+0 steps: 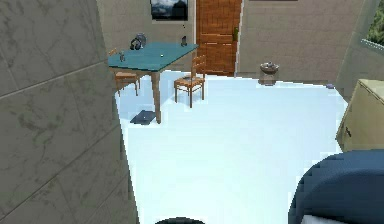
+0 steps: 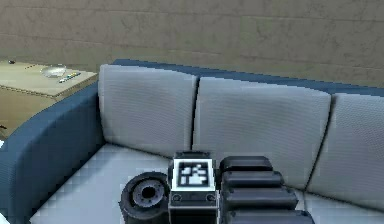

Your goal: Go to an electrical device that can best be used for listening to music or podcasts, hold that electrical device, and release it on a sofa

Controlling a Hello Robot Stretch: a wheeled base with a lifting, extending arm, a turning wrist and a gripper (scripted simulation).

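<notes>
Your gripper (image 2: 146, 196), a dark rounded body beside a white marker square (image 2: 193, 172), shows against the sofa (image 2: 150, 110) seat. You cannot tell whether it holds anything, nor where the music device lies. The sofa has a smooth blue frame and ribbed grey cushions.

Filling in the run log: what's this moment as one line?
side: sofa | gripper: low, in front of the sofa seat | held: cannot tell | ahead: teal table, wooden door
</notes>
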